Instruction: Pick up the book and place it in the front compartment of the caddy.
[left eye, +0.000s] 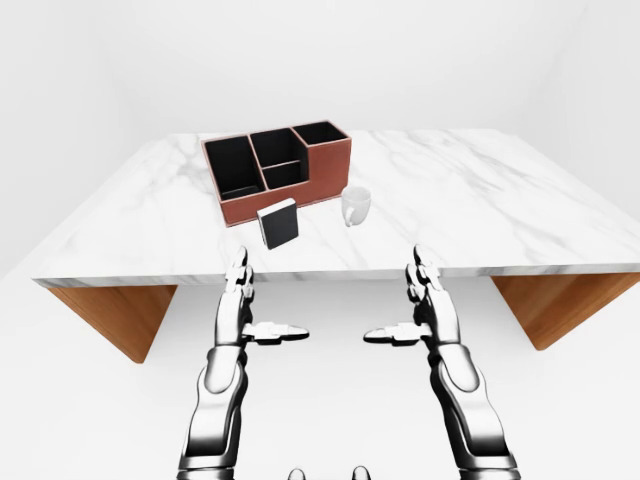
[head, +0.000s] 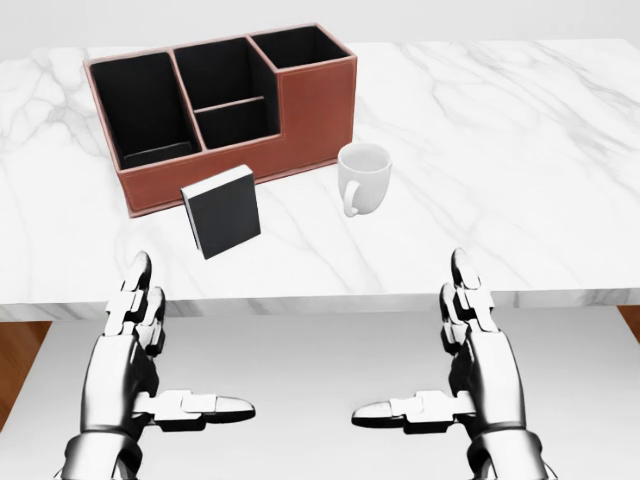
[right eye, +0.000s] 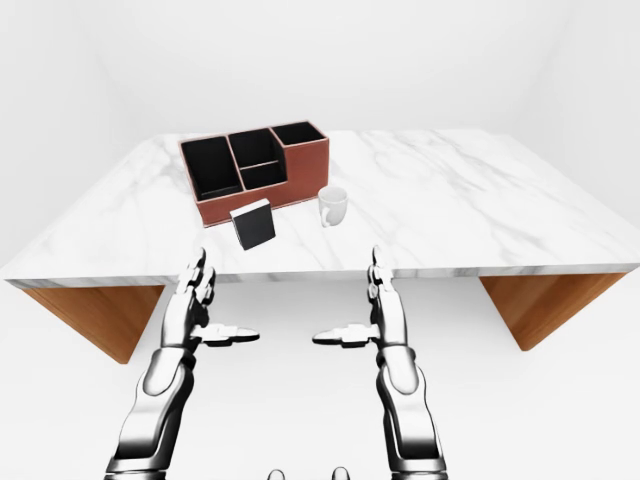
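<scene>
Marble-topped white table (head: 520, 150) carries a small black book with white page edges (head: 222, 211), standing tilted just below the reddish-brown leather caddy with black compartments (head: 300, 110) in the head view, with a white ceramic mug (head: 362, 176) to its right. Both silver five-finger hands hang below the table edge, well apart from the book: the left hand (head: 135, 345) sits under and a little left of it, the right hand (head: 475, 345) far off to the right, each with fingers spread and gripping nothing
</scene>
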